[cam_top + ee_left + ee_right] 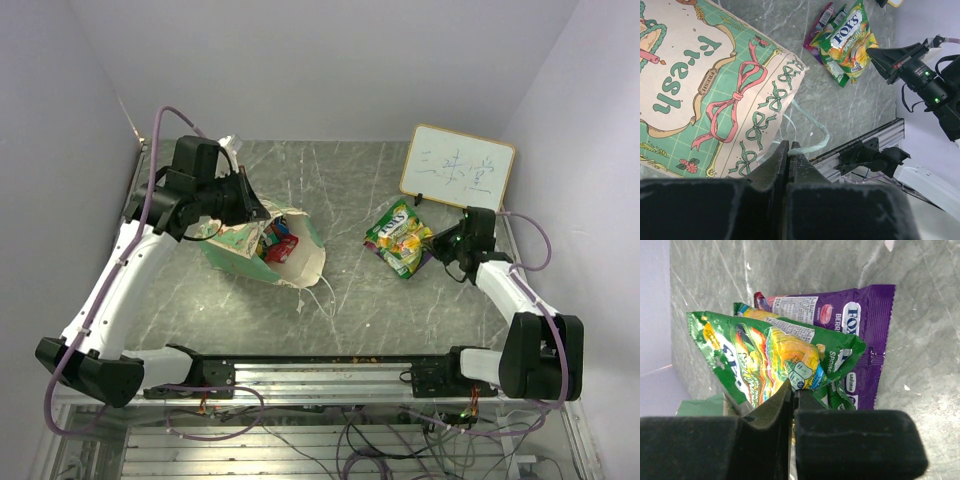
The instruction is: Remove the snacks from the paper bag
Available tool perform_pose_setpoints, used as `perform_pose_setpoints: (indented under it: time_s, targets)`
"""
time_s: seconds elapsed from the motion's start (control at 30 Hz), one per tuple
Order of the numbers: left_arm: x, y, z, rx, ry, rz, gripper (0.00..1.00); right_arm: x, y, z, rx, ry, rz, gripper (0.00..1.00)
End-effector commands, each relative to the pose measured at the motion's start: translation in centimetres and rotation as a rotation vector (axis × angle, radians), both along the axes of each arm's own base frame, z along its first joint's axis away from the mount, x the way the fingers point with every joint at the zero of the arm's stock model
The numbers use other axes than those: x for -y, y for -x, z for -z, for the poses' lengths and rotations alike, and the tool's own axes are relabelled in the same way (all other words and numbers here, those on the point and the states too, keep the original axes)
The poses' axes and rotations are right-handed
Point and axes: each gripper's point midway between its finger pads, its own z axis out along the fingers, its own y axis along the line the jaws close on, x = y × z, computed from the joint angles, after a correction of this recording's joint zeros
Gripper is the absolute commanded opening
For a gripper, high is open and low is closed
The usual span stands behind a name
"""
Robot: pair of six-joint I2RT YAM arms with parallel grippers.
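My right end effector [438, 245] pinches the green packet [400, 235]; remaining snacks [277, 243] lie at nine o'clock, in the paper bag [305, 263] my left end effector [252, 208] grips, mouth facing four.

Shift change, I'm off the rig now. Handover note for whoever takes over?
Left gripper: shut at the bag rim; can't tell if it pinches paper.
Right gripper: shut on the green packet, at its edge.
Bag lies on its side, mouth open, red packet and others inside.
Done: green packet and purple packet out, on the table right of the bag.
Left: pull out the rest.
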Motion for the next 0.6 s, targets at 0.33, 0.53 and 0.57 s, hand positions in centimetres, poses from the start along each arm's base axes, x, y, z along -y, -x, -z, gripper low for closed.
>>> perform_pose_setpoints:
  time_s: [0.33, 0.53, 0.57]
  targets:
    - [-0.3, 1.3, -0.8, 0.027, 0.018, 0.022, 0.07, 1.6, 0.1, -5.3, 0.103, 0.198, -0.105, 0.52]
    - [-0.1, 1.6, 0.0, 0.01, 0.023, 0.041, 0.07, -3.1, -0.5, -9.8, 0.289, 0.242, -0.415, 0.6]
    - [0.0, 1.7, 0.0, 0.007, 0.025, 0.043, 0.07, -4.7, -0.5, -10.7, 0.338, 0.254, -0.48, 0.6]
